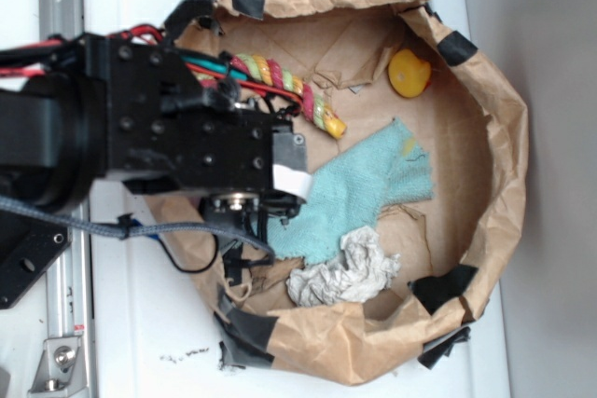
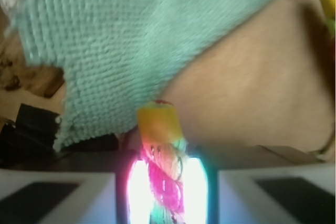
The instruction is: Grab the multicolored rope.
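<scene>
Overhead exterior view; close wrist view along hand, sharing teal cloth (image 1: 359, 195) and rope (image 2: 160, 129).

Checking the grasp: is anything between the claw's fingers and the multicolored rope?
Nothing. In the wrist view the multicolored rope sits directly between the claw fingers, its yellow cap poking out beside the teal cloth.

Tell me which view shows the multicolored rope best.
The exterior view: the multicolored rope shows its twisted red, yellow and green strands and one yellow cap, though the arm hides part. The wrist view shows only two capped ends, one between the gripper fingers and one at the upper right edge, blurred and overexposed.
</scene>
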`<act>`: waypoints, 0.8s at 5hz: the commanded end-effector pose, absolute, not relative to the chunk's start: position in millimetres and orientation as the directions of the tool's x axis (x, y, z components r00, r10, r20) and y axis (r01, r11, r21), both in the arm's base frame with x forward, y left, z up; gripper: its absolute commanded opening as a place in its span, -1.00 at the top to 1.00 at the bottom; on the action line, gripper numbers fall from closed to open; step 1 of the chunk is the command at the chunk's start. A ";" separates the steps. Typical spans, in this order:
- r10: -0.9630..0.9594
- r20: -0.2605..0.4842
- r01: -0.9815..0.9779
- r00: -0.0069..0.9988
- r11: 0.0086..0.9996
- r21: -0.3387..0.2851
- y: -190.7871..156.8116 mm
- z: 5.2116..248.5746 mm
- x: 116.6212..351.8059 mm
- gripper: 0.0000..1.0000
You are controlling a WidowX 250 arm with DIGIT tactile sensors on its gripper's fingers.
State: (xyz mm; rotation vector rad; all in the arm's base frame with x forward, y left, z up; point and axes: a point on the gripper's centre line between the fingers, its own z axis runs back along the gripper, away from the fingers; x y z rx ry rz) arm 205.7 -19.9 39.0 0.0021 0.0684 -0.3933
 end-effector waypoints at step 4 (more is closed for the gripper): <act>-0.137 0.179 0.137 0.974 0.990 0.016 0.6 198.1 255.1 1.00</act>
